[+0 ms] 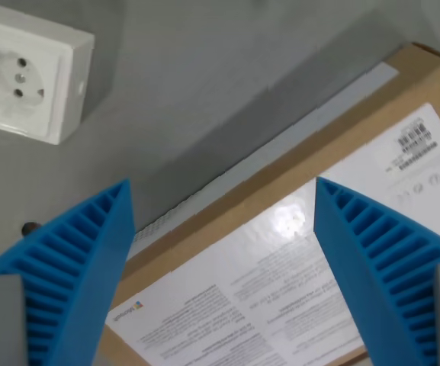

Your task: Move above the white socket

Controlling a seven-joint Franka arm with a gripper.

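Gripper state: my gripper [221,191] stands wide, blue ribbed fingers [82,259] spread, nothing between them.
Gripper position: I hover over a cardboard box [296,252] bearing a printed label [281,305].
Target location: white socket [25,76] lies at the wrist view's upper left, on the grey worktop [204,69], well apart from my fingers and clear of the box.
Handling: socket appears a rigid plastic block, likely light, with smooth sides that may slip; if ever grasped, take it across opposite flat sides.
Required move: hover only; I judge a shift toward the view's upper left is needed.
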